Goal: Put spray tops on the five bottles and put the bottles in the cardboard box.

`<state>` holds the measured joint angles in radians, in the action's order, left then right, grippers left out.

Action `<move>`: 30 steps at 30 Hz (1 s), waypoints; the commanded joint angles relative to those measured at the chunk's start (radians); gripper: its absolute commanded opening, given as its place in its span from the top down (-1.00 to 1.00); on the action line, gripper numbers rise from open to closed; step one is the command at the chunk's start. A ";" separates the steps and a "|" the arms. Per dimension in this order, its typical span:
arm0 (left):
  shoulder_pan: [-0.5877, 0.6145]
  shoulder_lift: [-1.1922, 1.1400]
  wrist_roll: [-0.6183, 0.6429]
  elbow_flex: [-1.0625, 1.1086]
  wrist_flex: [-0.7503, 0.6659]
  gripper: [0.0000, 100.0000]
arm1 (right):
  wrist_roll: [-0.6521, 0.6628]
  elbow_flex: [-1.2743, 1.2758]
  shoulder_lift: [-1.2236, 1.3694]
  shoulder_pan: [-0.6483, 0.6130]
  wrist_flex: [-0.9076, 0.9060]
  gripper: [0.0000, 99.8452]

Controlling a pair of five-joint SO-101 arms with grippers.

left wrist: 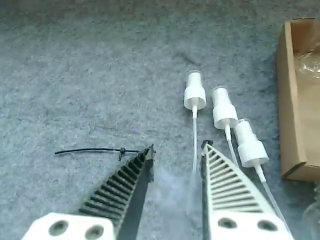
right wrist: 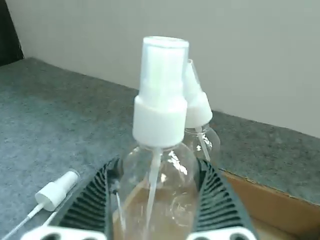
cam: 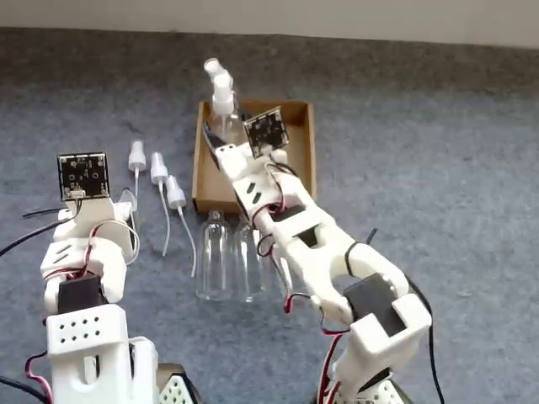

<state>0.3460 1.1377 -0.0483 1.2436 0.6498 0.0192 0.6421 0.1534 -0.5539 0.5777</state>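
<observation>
Far left: left gripper [left wrist: 177, 147] low over the grey desk [left wrist: 75, 60], fingers [left wrist: 125, 185] parted, gripping nothing. Just off the dark fingertip, a black cable tie [left wrist: 100, 150] flat on the desk. Ahead of the pale fingertip, three loose spray tops [left wrist: 224, 112] in a slanting row, thin tubes trailing back toward the fingers. Further right, between the arms and well behind the right fingertips, clear uncapped bottles [cam: 213, 257] lying on their sides in a tight group just outside the cardboard box [cam: 308, 143]. Then right gripper [right wrist: 157, 165], dark fingers [right wrist: 215, 200] closed on either side of a clear bottle [right wrist: 160, 172] with a white spray top already on, upright over a corner of the box; whether touching the box floor, hard to tell. Just beyond those fingertips, a second capped bottle [right wrist: 200, 135], close against the held one.
</observation>
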 commanded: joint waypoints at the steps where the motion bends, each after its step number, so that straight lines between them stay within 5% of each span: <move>1: -0.027 0.018 0.002 -0.005 -0.017 0.70 | 0.015 -0.005 -0.044 -0.010 0.035 0.99; 4: -0.077 0.025 -0.002 -0.005 -0.015 0.69 | 0.020 0.015 -0.168 -0.031 -0.028 0.99; 9: -0.214 0.028 -0.077 -0.016 0.035 0.68 | 0.015 0.094 -0.461 -0.068 -0.446 0.99; 13: -0.248 0.053 -0.087 -0.051 0.094 0.48 | 0.015 0.096 -0.615 -0.094 -0.647 0.99; 20: -0.317 0.314 -0.087 -0.056 0.227 0.32 | -0.021 0.105 -0.668 -0.099 -0.668 0.99; 30: -0.367 0.384 -0.091 0.013 0.157 0.36 | -0.084 0.099 -0.671 -0.125 -0.789 0.99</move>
<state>-0.0054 1.5090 -0.1312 1.2436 0.8646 -0.0529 0.7557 -0.4726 -0.6644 -0.2064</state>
